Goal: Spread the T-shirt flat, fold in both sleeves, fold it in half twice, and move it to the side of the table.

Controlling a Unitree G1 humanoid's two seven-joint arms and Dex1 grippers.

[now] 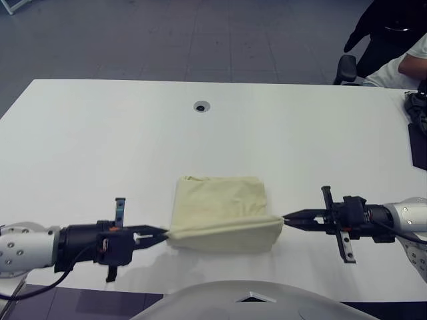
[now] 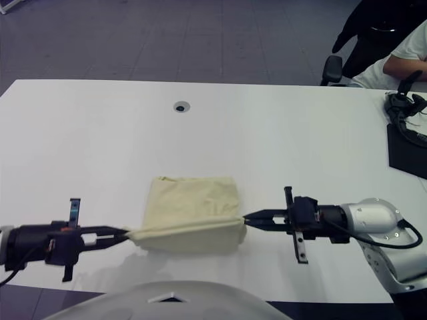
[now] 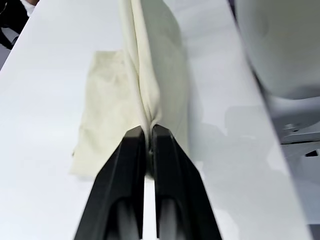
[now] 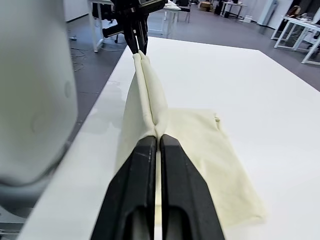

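Note:
A pale yellow T-shirt (image 1: pixel 220 207), folded into a compact rectangle, lies near the front edge of the white table (image 1: pixel 80 133). Its near edge is lifted and stretched taut between the two grippers. My left gripper (image 1: pixel 162 235) is shut on the near-left corner of the T-shirt (image 3: pixel 150 100). My right gripper (image 1: pixel 285 218) is shut on the near-right corner of the T-shirt (image 4: pixel 150 107). The far part of the shirt rests flat on the table.
A round cable grommet (image 1: pixel 201 106) sits in the table toward the back. Dark equipment (image 2: pixel 405 133) lies at the table's far right edge, beside a seated person's arm. Wide bare tabletop surrounds the shirt on the left, right and behind.

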